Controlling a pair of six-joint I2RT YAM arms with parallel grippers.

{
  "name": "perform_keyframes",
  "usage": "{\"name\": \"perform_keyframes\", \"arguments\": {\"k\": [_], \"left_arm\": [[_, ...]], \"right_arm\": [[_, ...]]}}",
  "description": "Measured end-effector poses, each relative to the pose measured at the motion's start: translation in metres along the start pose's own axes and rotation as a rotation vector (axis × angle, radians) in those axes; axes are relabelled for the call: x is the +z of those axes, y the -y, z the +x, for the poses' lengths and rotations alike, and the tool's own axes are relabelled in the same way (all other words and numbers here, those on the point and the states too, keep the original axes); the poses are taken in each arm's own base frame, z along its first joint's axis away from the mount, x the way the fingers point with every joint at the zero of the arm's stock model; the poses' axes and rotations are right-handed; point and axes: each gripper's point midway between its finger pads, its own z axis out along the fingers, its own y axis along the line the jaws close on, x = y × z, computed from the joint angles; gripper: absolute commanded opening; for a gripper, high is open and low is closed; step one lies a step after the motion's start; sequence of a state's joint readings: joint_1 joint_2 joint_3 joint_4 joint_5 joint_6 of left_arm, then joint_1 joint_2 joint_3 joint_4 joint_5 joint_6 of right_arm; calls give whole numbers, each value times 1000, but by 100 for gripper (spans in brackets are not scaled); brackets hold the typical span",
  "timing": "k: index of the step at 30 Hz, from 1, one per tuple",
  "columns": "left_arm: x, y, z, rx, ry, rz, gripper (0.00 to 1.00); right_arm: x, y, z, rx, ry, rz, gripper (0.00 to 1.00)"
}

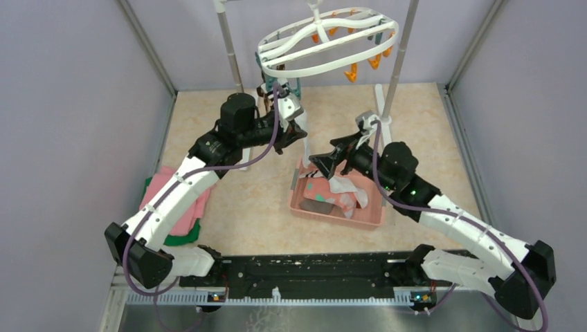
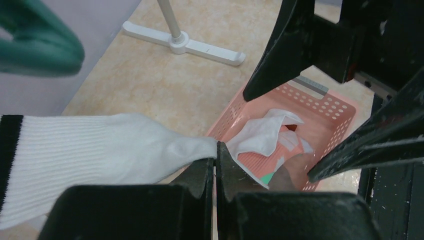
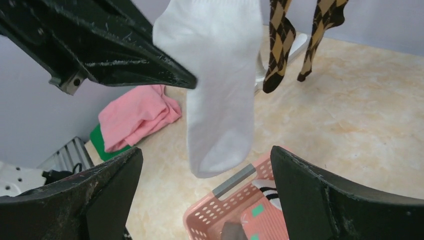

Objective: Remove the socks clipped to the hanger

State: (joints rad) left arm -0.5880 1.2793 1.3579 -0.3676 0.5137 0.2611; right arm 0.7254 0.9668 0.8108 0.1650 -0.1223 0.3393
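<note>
Overhead, the left claw [image 1: 289,109] sits just below the near-left rim of the single white hanger [image 1: 325,45]. The right claw [image 1: 324,162] hovers lower, over the far-left corner of a pink basket [image 1: 339,218] that holds three loose socks [image 1: 342,188].

From the left wrist, the left claw [image 2: 216,150] is pinched together on a rounded edge of one white sock [image 2: 100,150]. The sock stretches away to the claw's left, its long axis lying crosswise, with the black-striped cuff farthest from the fingertips. One blurred teal clip [image 2: 35,45] hangs up and to the left.

From the right wrist, the right claw [image 3: 206,155] is spread wide and grips nothing. The white sock hangs ahead of it, between and above the fingers [image 3: 100,200], upright with its toe down, just above the basket rim. Two argyle socks [image 3: 280,45] dangle beyond on the right, toes down. One pink cloth [image 3: 135,115] lies on one green cloth [image 3: 100,137] to the left.
</note>
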Motion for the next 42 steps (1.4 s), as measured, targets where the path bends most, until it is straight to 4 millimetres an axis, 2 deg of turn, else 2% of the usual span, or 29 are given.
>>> {"name": "perform_keyframes", "arguments": {"k": [4,7,9,11,14,15,16,17,19,20,21,22,23,24,28,33,38,42], "left_arm": [[8,4,-3,-7,2,25,0],[11,6,-6,-22,9,38,0],[11,7,-7,-33,13,40,0],[12,9,-9,-42,19,45,0],[12,10,-10,-57,24,50,0],[12,10,-11,-61,25,50,1],[12,11,-11,-65,26,51,8],[12,11,-11,-70,26,51,18],[12,12,-11,-81,26,54,24],[12,12,-11,-87,26,54,30],[11,12,-11,-91,26,54,47],[11,12,-11,-93,26,53,79],[11,12,-12,-98,26,48,93],[9,11,-12,-102,24,35,98],[-4,3,-13,-137,18,-50,99],[-33,-13,-21,-197,45,-165,99],[-64,-58,-14,-349,74,-299,99],[-66,-75,-5,-450,77,-324,99]], "right_arm": [[16,-2,19,-75,-16,-27,99],[30,3,24,-133,-6,-31,99],[36,5,27,-154,-10,-32,94],[46,8,30,-179,-9,-32,77],[60,13,35,-210,-9,-18,39],[64,15,35,-217,-9,-12,21],[67,17,35,-227,-8,-4,2],[70,18,34,-236,-2,-1,0],[74,18,32,-235,8,1,0],[75,18,31,-234,14,3,0],[75,18,30,-232,18,6,0],[75,18,27,-232,28,11,0],[74,19,25,-231,38,17,0],[72,19,22,-228,48,22,0],[56,24,18,-224,72,61,0],[34,40,15,-207,87,123,0],[8,67,19,-183,74,207,0],[-7,67,13,-172,83,221,0]]}}
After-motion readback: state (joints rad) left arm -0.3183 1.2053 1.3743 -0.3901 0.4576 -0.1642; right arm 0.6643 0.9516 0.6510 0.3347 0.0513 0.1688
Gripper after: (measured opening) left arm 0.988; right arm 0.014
